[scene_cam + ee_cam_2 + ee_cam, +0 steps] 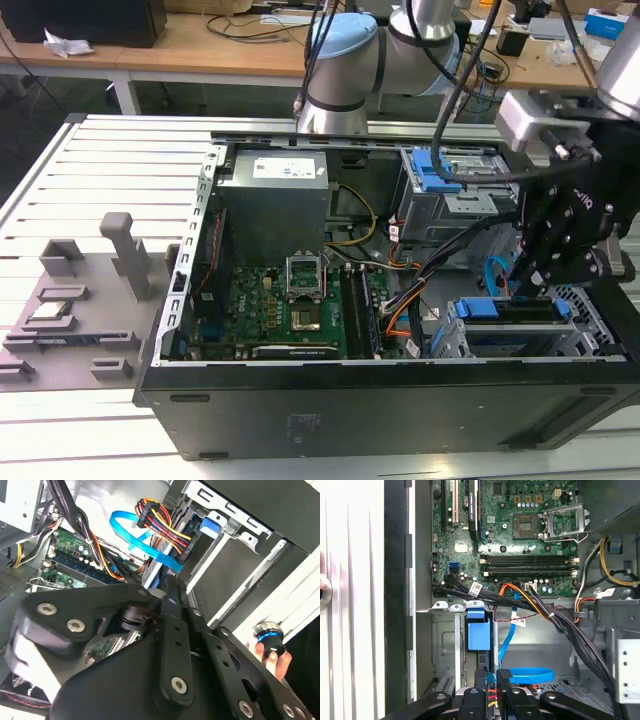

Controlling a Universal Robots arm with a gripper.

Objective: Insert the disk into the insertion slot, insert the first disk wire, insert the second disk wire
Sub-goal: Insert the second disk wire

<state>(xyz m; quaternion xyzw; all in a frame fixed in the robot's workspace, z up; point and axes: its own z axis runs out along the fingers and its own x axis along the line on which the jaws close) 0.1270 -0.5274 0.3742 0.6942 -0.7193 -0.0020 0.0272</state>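
Note:
The disk [512, 312], edged by its blue carrier [477, 634], sits inside the silver perforated insertion slot [592, 322] at the case's front corner on the exterior view's right. My black gripper [522, 288] hangs right over the disk's rear end. In the first wrist view its fingertips [504, 679] stand close together around the plug end of a wire. A flat blue disk wire [142, 540] and a plug with red, yellow and black wires [167, 532] both end there. I cannot tell which plug is gripped.
A grey drive cage with blue latches [445, 185] stands behind the slot. The power supply [275, 200] and motherboard [290, 300] fill the case's left half. Black cable bundles [560, 625] cross beside the slot. A person's hand [272, 655] holds a blue-ringed knob outside the case.

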